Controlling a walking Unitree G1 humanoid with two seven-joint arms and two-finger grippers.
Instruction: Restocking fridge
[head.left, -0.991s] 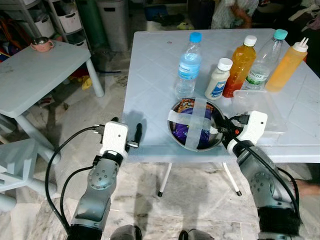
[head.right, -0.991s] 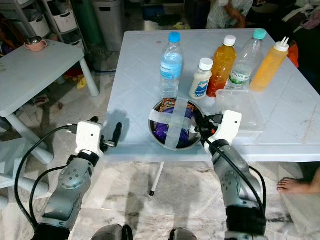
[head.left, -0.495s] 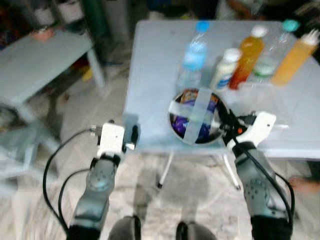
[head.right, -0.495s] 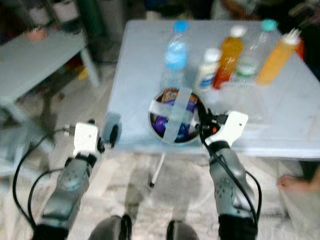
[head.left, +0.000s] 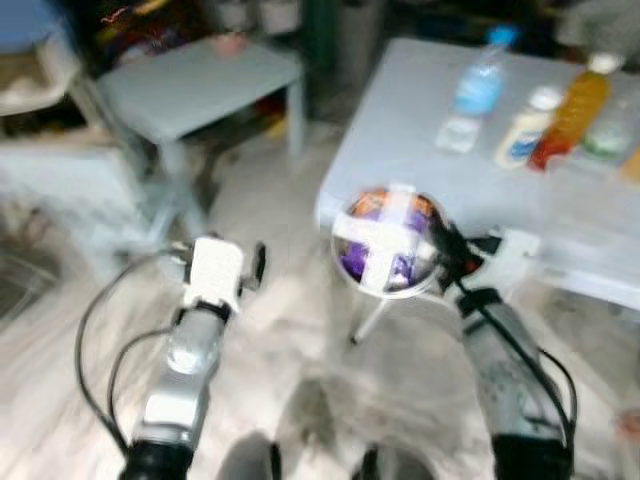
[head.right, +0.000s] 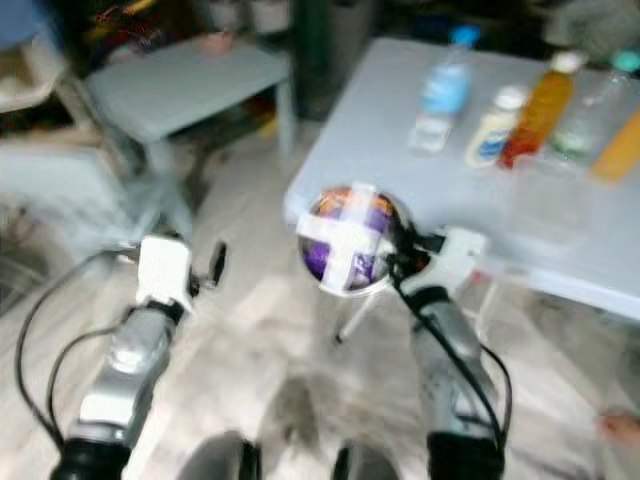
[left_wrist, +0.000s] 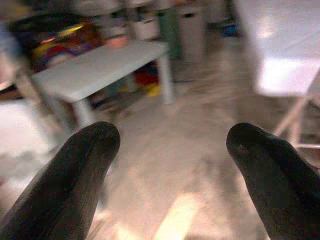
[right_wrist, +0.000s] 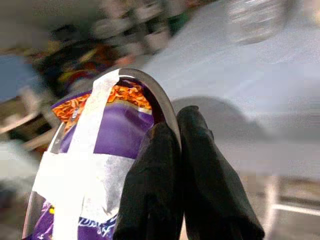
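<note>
A steel bowl (head.left: 385, 247) holds a purple snack packet under a cross of white tape. My right gripper (head.left: 443, 248) is shut on the bowl's rim (right_wrist: 162, 102), with one black finger (right_wrist: 155, 175) inside and one outside. The bowl hangs in the air off the white table's corner (head.left: 335, 195), over the floor. My left gripper (head.left: 258, 268) is open and holds nothing, out over bare floor; its fingers (left_wrist: 75, 175) stand wide apart. The head views are blurred.
On the white table (head.left: 420, 120) behind stand a water bottle (head.left: 475, 85), a small white bottle (head.left: 522, 140), an orange juice bottle (head.left: 570, 115) and more bottles at the right. A low grey table (head.left: 200, 80) stands at the far left, a pale plastic chair nearer.
The view has swung left with heavy blur. The bowl, which sat on the table's front edge, is now lifted clear of it in my right gripper.
</note>
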